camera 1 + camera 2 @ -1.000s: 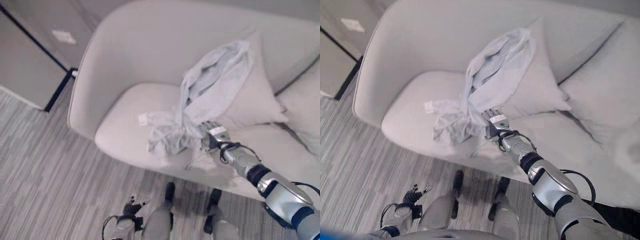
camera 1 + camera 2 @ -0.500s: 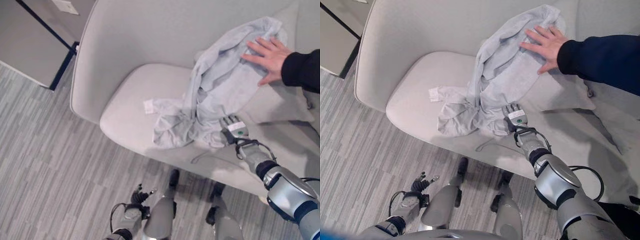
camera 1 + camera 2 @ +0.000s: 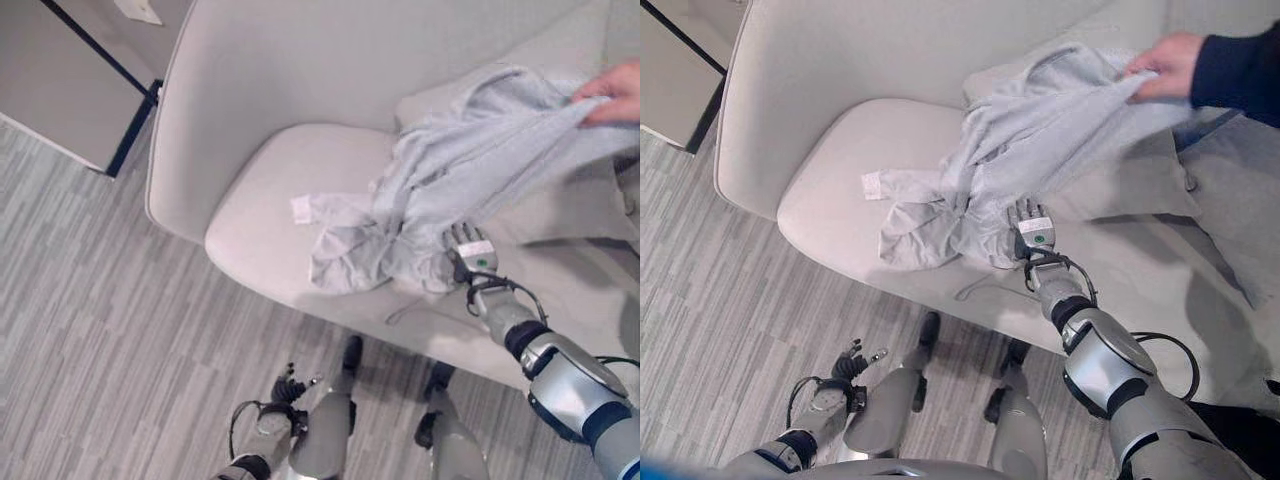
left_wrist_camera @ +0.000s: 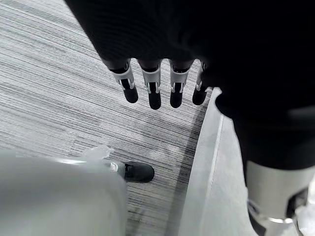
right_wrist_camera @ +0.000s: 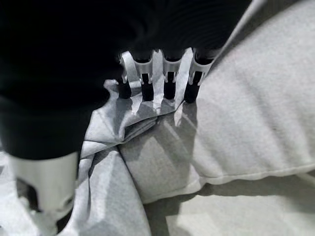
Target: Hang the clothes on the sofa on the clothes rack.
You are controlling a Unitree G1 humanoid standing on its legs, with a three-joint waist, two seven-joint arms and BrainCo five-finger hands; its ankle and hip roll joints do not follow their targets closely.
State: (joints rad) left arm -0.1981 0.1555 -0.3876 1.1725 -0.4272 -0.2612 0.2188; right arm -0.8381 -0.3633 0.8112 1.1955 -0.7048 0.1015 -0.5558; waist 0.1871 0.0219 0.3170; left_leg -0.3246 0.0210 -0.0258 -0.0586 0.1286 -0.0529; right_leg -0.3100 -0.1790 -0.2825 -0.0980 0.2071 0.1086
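A pale grey-blue garment point(image 3: 430, 200) lies crumpled on the sofa seat point(image 3: 270, 215) and runs up over a cushion point(image 3: 1140, 195). A person's hand point(image 3: 1165, 65) in a dark sleeve point(image 3: 1240, 65) pinches its upper end and holds it lifted at the upper right. My right hand point(image 3: 470, 255) is open and rests at the garment's lower bunch near the seat's front edge. In the right wrist view its straight fingers point(image 5: 167, 81) lie against the cloth point(image 5: 157, 157). My left hand point(image 3: 845, 365) hangs low over the floor, fingers point(image 4: 154, 93) straight and holding nothing.
The beige sofa's curved backrest point(image 3: 270, 70) rises behind the seat. A second cushion point(image 3: 1230, 200) lies to the right. Grey striped floor point(image 3: 90, 300) spreads in front and to the left. A dark-framed panel point(image 3: 60, 100) stands at the upper left.
The person's hand, flat on the garment half a second ago, now grips its upper end and has pulled it up and to the right. My right hand stays at the lower bunch.
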